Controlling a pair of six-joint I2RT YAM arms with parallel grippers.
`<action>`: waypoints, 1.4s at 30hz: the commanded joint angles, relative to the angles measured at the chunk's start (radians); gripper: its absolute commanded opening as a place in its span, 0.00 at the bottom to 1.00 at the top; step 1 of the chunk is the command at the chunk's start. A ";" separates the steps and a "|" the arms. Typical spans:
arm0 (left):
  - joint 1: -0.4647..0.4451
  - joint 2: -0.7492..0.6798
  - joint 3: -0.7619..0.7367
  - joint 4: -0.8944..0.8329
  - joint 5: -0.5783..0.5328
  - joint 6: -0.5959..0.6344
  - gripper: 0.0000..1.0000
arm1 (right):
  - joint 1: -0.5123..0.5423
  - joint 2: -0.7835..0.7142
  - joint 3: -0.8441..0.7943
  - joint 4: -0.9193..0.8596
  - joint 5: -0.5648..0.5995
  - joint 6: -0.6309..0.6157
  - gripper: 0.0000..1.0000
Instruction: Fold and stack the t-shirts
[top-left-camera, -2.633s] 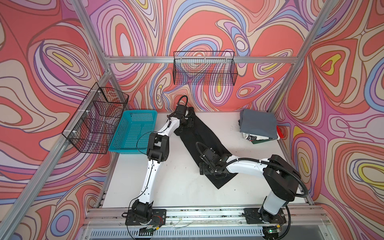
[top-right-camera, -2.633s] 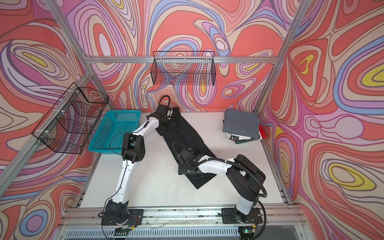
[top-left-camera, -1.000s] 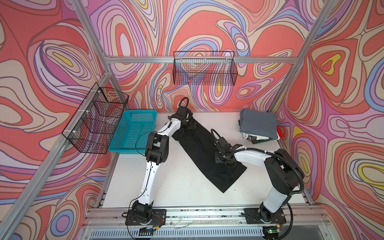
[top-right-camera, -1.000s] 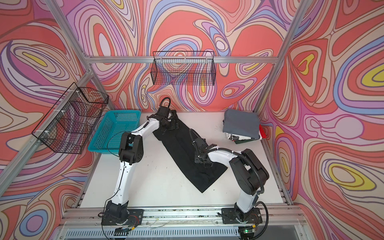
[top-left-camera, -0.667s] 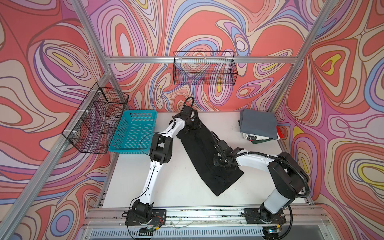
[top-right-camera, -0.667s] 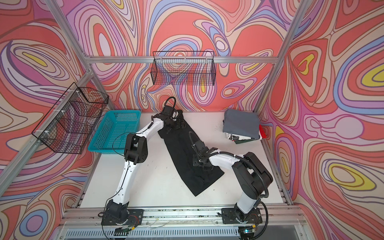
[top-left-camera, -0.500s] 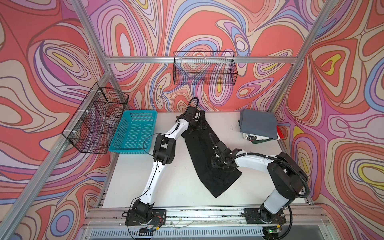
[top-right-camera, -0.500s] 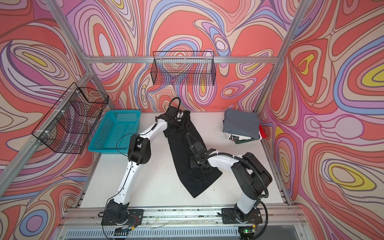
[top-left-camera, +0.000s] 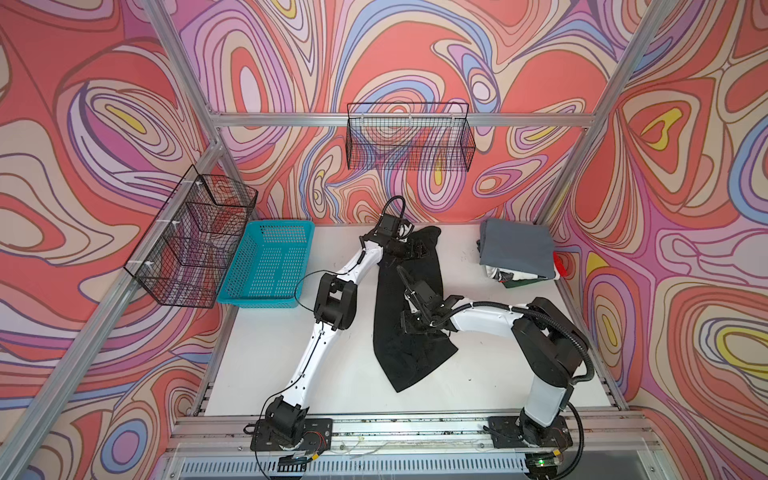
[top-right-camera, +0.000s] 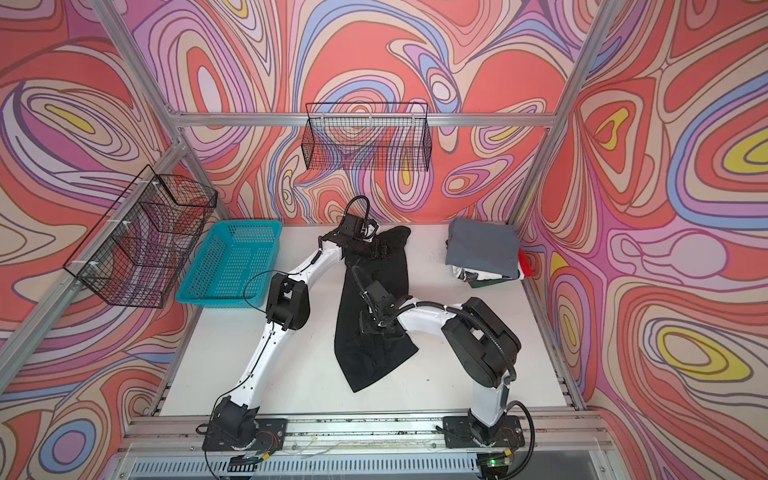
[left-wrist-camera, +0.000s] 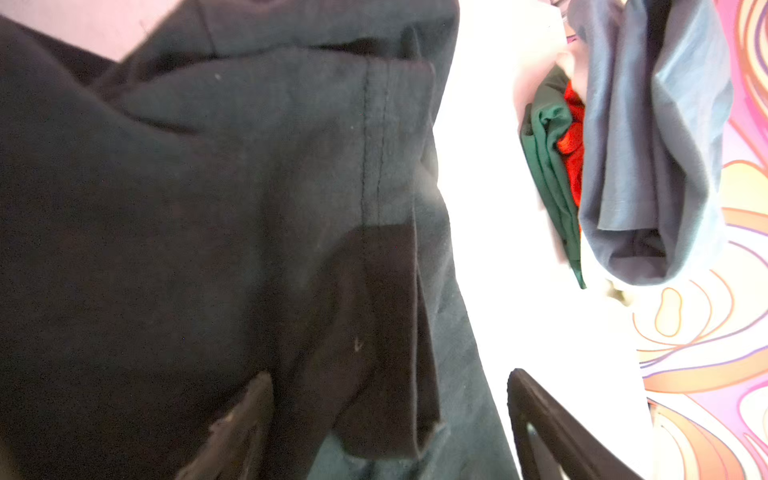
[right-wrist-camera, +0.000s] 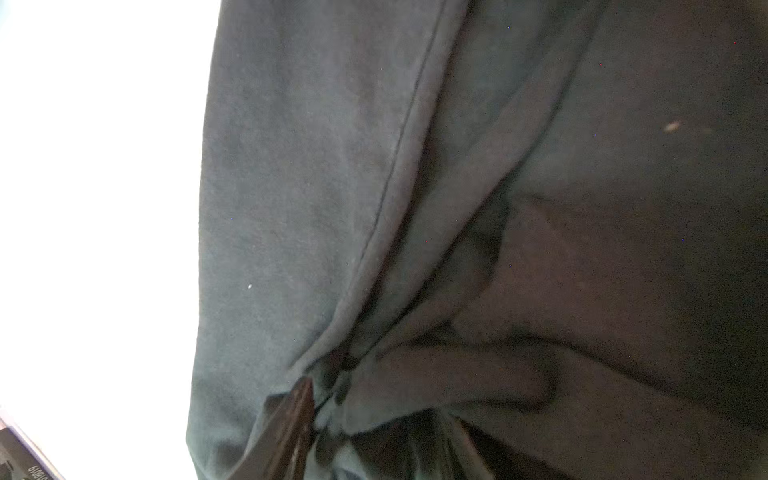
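White table (top-left-camera: 270, 365) within swirl-patterned walls (top-left-camera: 415, 62), black t-shirt (top-left-camera: 392, 299) sprawled across.
Wide-splayed left gripper (top-left-camera: 415, 249) on its far end; right gripper (top-left-camera: 415, 326) part-open over its middle; folded stack (top-left-camera: 515, 249) to its right.

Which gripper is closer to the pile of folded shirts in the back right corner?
Left. The left gripper sits at the black t-shirt's far end, level with the folded pile. The right gripper is over the shirt's middle, farther toward the front.

The black t-shirt (top-left-camera: 411, 361) lies in a long rumpled strip, apart from the folded stack (top-left-camera: 515, 249) (grey topmost).
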 joint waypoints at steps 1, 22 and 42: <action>0.015 0.032 0.017 0.004 0.039 -0.020 0.88 | 0.010 0.070 -0.019 -0.070 -0.007 0.021 0.49; 0.040 -0.238 -0.232 0.055 0.016 0.010 1.00 | 0.010 -0.150 -0.078 -0.108 0.117 0.098 0.96; 0.027 -0.568 -0.631 0.104 -0.124 0.020 1.00 | 0.011 -0.531 -0.258 -0.221 0.261 0.241 0.98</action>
